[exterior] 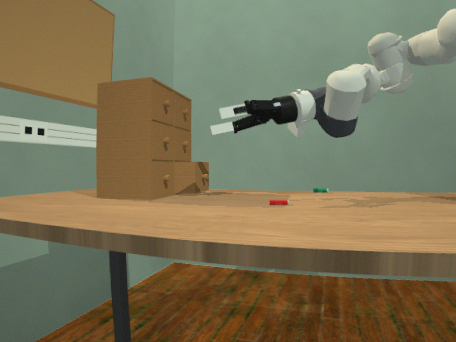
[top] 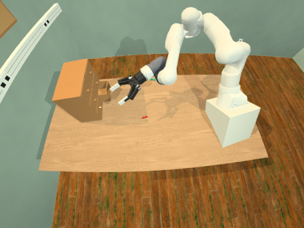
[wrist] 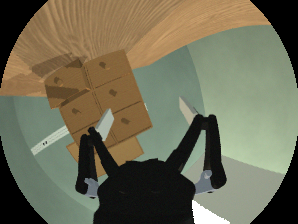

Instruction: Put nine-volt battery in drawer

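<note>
The black claw (top: 119, 94) (exterior: 224, 120) (wrist: 144, 108) with pale flat fingertips is spread wide, with nothing between the tips. It hangs above the table, reaching toward the chest and apart from it, roughly level with the upper drawers in the exterior view. Behind it runs the white jointed arm (top: 171, 50) (exterior: 345, 95) (dark grey near the wrist), rising from a white block (top: 238, 127) at the opposite end of the table.

Ahead of the claw is the brown wooden chest (top: 71, 80) (exterior: 124, 140) (wrist: 128, 107), upright, with two columns of three knobbed drawers. The right drawer of the bottom row (top: 105, 97) (exterior: 201, 180) (wrist: 65, 82) is pulled out; the other five look shut. I cannot tell where the nine-volt battery is (the inside of that open drawer is too small and shaded to read).

Farther out, a small red cylinder (top: 144, 117) (exterior: 279, 202) and a small green cylinder (top: 153, 79) (exterior: 321, 190) lie on their sides, well apart, on the light brown wooden table (top: 133, 143) (exterior: 200, 235) (wrist: 165, 25).
</note>
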Tool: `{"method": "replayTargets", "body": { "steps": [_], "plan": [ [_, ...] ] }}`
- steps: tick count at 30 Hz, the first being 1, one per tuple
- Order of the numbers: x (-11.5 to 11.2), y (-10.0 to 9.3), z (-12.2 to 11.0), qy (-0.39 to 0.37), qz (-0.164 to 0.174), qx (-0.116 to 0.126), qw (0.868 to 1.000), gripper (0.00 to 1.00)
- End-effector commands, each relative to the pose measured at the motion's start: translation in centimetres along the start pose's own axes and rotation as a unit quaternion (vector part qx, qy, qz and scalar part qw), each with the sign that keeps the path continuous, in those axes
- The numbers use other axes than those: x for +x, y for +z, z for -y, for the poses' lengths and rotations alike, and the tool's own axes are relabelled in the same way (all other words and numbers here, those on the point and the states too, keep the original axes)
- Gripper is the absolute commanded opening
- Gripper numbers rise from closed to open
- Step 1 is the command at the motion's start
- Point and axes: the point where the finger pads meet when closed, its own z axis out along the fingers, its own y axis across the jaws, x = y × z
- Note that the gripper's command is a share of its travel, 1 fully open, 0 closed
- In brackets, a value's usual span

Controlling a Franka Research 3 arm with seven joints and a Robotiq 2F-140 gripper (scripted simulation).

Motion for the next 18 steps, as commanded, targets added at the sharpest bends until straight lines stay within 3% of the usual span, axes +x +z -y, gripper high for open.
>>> {"method": "replayTargets", "body": {
  "steps": [1, 18],
  "plan": [
    [-0.4, -0.6, 1.3, -0.007, 0.009, 0.024, 1.0, 1.0],
    [0.3, -2.9, 5.0, -0.011, 0.009, 0.084, 0.996, 1.0]
  ]
}}
